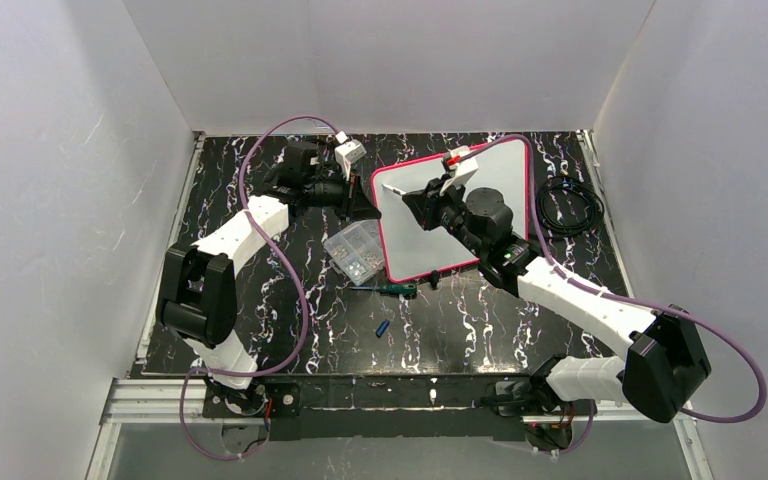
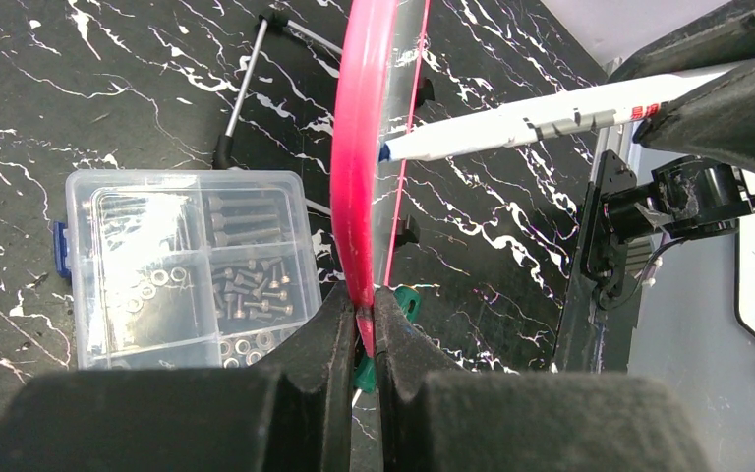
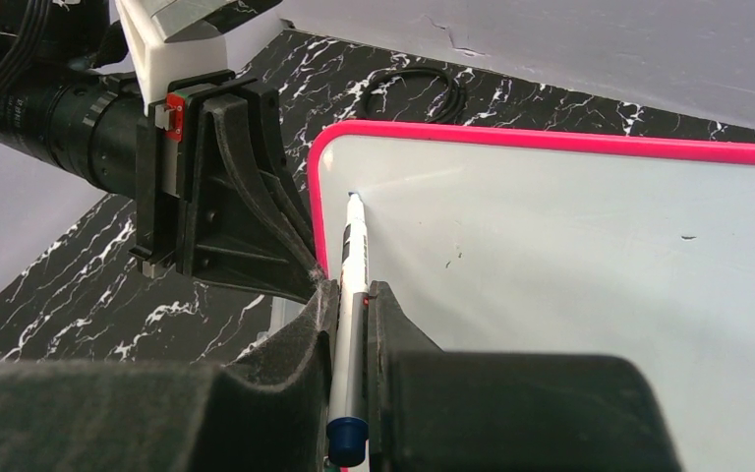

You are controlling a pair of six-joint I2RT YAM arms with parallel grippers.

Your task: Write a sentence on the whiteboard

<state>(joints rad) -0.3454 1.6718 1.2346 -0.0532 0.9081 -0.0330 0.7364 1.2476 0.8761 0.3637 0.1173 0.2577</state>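
Two grips: left hand (image 2: 359,317) pinches the blank pink-rimmed whiteboard (image 3: 570,256) (tilted), right hand (image 3: 354,295) the marker (image 3: 356,241).

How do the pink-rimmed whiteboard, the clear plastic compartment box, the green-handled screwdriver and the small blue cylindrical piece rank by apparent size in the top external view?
Largest to smallest:
pink-rimmed flat whiteboard
clear plastic compartment box
green-handled screwdriver
small blue cylindrical piece
The screwdriver matches the box in length, yet covers less area.

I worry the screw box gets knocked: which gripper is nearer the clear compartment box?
Left. The left gripper clamps the whiteboard rim beside the box; the right gripper, holding the marker, sits farther off over the board.
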